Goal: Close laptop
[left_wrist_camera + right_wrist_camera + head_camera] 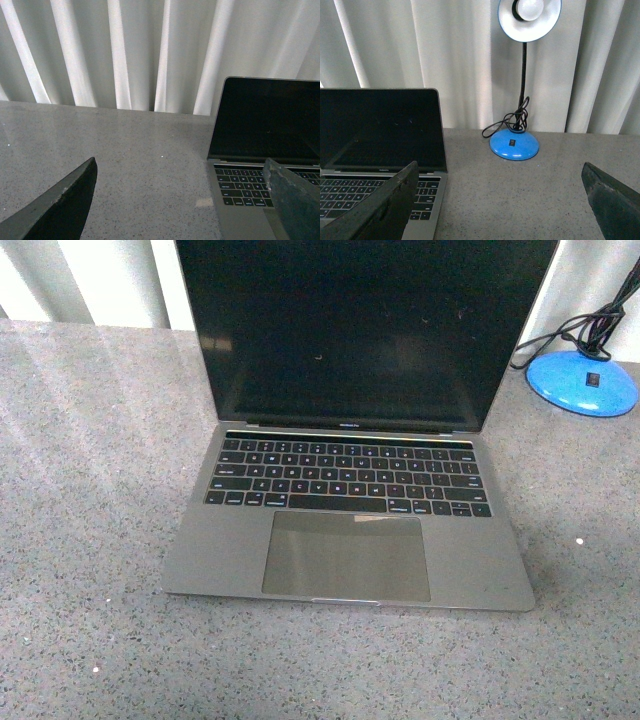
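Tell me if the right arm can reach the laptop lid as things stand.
Probably yes: the open right gripper sits close by the laptop, nothing lies between them, and the blue desk lamp stands apart from the laptop.

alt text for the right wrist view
An open laptop with a dark screen sits on a grey speckled table, a blue desk lamp beside it, pale curtains behind. The open right gripper frames the foreground.

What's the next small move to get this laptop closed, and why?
Probably bring the left gripper up to the top edge of the lid. The laptop stands open, screen upright; the left and the right gripper are open and touch nothing, and the blue lamp stands on the right side.
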